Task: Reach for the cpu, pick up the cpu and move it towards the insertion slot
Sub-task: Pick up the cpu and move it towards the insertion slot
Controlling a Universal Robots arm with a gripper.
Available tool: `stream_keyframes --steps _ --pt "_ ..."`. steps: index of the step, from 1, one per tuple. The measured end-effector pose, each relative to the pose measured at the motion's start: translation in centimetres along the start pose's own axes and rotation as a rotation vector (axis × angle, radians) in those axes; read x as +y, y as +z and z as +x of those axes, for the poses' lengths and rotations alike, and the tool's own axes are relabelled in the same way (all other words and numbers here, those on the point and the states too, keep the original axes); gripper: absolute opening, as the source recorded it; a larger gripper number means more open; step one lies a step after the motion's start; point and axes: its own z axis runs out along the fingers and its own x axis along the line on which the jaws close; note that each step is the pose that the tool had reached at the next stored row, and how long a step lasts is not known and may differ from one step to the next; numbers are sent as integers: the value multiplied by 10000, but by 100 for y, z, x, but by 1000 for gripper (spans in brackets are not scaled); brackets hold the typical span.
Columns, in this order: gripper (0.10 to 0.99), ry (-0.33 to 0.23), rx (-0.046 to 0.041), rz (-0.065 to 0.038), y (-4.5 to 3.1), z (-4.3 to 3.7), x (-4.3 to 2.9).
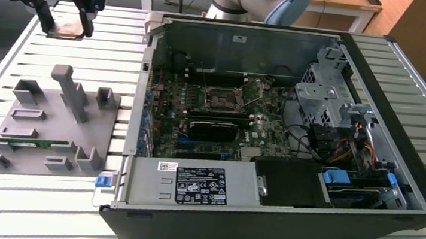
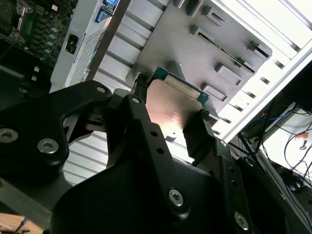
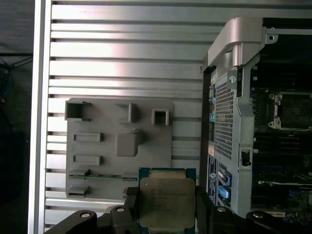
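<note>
My gripper (image 1: 67, 28) hangs high over the slatted table at the exterior view's upper left, shut on the cpu (image 1: 69, 26). The cpu is a flat square chip with a shiny metal top and a green rim, clamped between the black fingers in both wrist views, the cpu (image 3: 166, 202) seen from above and the cpu (image 2: 171, 108) from behind the fingers (image 2: 197, 131). The insertion slot (image 1: 222, 99) is a square silver-framed socket with a dark centre on the motherboard inside the open computer case, well to the exterior view's right of the gripper. The same insertion slot (image 3: 292, 111) appears in the first wrist view.
A grey plastic fixture plate (image 1: 47, 131) with upright holders lies on the table below the gripper, a green memory stick (image 1: 29, 142) in it. The black computer case (image 1: 266, 222) has a tall side wall (image 3: 229, 97) between gripper and motherboard. A power supply (image 1: 193, 185) sits at its front.
</note>
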Motion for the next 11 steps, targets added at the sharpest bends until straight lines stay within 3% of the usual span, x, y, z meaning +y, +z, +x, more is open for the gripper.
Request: stream_keyframes --steps 11 --pt "545 0 0 0 -4 -149 -2"
